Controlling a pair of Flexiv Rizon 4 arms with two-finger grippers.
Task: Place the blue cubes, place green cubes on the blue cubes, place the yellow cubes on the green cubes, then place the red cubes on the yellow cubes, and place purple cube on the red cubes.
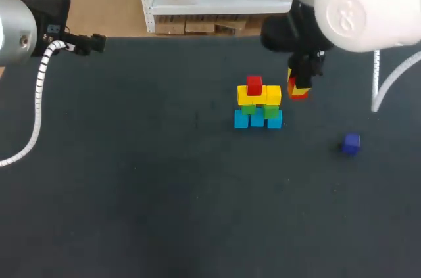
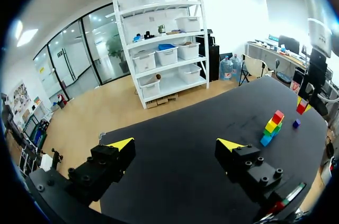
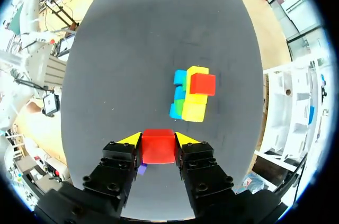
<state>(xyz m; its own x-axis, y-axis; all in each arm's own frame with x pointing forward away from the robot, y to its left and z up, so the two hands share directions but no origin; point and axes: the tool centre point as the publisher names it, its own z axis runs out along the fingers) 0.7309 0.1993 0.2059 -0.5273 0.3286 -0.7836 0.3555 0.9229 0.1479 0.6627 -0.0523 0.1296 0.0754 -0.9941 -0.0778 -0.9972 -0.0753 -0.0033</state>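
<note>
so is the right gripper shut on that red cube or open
Shut: the right gripper has both fingers pressed against the red cube, one per side.

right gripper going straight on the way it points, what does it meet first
Probably the bare table beside the stack, with the red cube held by the right gripper touching first; depth unclear.

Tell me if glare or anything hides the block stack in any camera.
Head view: even light, no glare on the stack; the white right arm shines but covers none of it. Left wrist view: stack far off, unblocked. Right wrist view: the red block in the right tool covers none of it.
</note>
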